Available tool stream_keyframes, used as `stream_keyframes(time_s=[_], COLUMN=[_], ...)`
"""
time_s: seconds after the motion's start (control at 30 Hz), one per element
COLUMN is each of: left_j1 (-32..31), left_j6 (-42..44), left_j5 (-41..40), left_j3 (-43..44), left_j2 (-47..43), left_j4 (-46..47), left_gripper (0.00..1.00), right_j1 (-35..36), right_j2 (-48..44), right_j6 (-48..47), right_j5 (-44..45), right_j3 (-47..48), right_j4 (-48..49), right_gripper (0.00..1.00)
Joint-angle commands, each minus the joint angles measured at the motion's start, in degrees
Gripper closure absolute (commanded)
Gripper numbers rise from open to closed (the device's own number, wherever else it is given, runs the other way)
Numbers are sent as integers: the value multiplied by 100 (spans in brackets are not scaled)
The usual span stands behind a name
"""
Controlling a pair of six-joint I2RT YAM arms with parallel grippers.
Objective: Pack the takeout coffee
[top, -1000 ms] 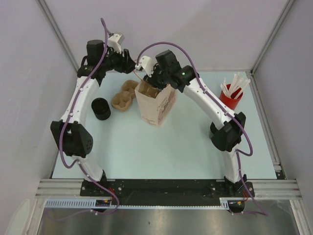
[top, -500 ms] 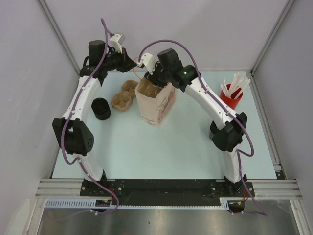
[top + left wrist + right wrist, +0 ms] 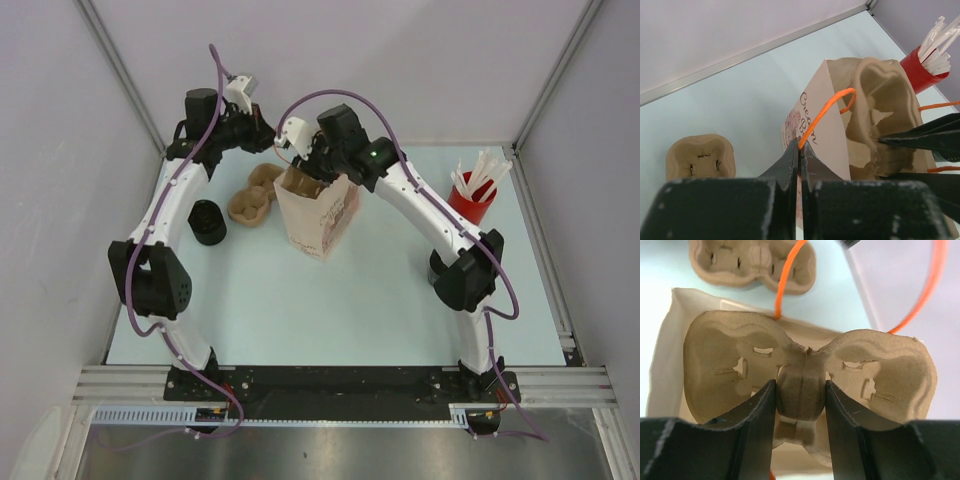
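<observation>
Right claw [image 3: 801,390] gripped the cup carrier [image 3: 725,365] half inside the bag [image 3: 318,215], left claw [image 3: 800,150] pinched its orange handle [image 3: 822,115], and I judged packing barely begun: the takeout coffee [image 3: 206,222] sat on the counter [image 3: 350,300], well apart.

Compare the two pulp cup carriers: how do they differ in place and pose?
The held carrier is pinched at its middle by the right gripper; the loose carrier is ungripped. The held carrier is tilted up on edge in the mouth of the bag; the loose carrier lies flat on the table beside the bag. Both are brown moulded pulp.
</observation>
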Motion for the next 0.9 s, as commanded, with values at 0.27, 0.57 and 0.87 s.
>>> stream_keyframes(time_s=[0.27,0.57,0.87], left_j1=[-51,-51,-157], left_j6=[-107,-274,33], left_j5=[-199,-753,-744], left_j3=[-211,-528,-685], left_j2=[-514,-830,-1023], left_j4=[296,613,498], left_gripper=[100,100,100], right_j1=[-116,-186,-344], right_j2=[-112,-156,-7], right_j6=[373,601,953], right_j5=[-423,-502,-959], right_j3=[-93,-75,127], right_j4=[-51,-490,-903], right_gripper=[59,59,59])
